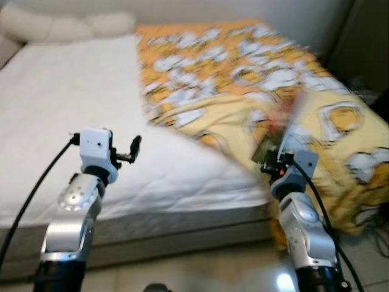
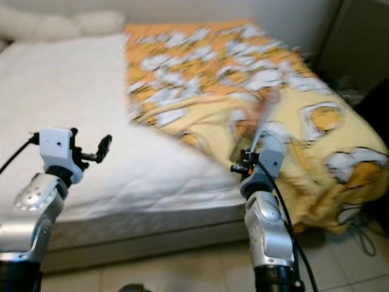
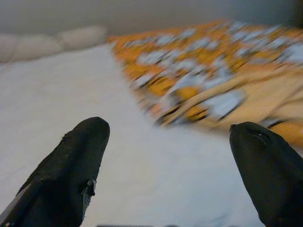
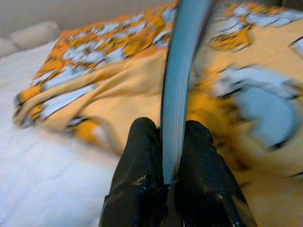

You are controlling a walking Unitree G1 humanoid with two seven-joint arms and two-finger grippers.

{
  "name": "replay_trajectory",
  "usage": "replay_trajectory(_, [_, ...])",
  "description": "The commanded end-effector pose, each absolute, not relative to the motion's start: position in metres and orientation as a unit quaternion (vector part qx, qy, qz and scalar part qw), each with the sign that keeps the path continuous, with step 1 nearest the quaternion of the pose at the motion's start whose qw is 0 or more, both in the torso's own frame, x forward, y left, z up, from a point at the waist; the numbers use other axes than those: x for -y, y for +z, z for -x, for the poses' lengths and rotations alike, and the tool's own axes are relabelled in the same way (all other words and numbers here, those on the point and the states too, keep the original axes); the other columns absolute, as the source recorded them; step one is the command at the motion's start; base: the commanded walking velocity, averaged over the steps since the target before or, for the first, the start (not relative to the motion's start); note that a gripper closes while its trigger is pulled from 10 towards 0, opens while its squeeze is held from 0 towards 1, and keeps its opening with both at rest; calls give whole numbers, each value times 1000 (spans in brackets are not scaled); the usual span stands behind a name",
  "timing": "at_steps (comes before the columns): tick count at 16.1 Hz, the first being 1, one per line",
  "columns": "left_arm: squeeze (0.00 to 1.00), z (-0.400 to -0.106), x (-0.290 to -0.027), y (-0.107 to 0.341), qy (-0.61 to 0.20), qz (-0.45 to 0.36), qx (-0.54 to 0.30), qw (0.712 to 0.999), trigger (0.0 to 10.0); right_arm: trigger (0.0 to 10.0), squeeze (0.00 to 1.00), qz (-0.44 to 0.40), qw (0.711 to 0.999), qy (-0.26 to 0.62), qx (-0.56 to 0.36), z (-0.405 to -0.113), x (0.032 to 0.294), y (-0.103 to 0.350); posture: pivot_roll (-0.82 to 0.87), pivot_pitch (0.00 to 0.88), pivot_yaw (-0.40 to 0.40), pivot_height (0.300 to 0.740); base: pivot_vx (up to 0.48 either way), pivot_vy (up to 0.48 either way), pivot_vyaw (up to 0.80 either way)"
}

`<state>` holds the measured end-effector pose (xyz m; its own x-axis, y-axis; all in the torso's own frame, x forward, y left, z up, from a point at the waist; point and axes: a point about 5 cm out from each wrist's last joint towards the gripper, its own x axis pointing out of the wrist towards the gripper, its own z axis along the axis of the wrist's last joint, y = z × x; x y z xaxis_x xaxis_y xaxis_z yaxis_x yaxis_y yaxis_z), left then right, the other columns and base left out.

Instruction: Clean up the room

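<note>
While my right gripper (image 4: 163, 156) pinches a thin flat book (image 4: 182, 71) upright over the bed's (image 1: 73, 109) near right (blurred), my left gripper (image 3: 165, 161) hangs spread and empty.

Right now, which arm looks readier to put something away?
The right: its end effector is shut on a thin book above the blanket. The left end effector is open.

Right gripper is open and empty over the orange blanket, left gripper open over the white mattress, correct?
Not quite. The right gripper is shut on a thin flat object, seen edge-on in the right wrist view. The rest holds: it is over the orange blanket, and the left gripper is open over the white mattress.
</note>
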<state>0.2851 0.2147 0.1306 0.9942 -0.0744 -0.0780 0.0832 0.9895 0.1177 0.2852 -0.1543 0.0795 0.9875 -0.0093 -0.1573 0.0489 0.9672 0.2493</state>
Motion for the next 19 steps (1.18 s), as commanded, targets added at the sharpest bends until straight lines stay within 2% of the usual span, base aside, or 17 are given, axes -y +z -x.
replay_trajectory(1, [0,-288,-214,135,-43,-60,-30,997,10000,10000,0,-118,992,3,-47,-291,149,93,114,0,30,740,0,480,0])
replay_trajectory(19, [0,-284,-209,132,-47,-67,-30,996,10000,10000,0,-114,992,7,-50,-288,151,92,109,0,19,740,0,480,0])
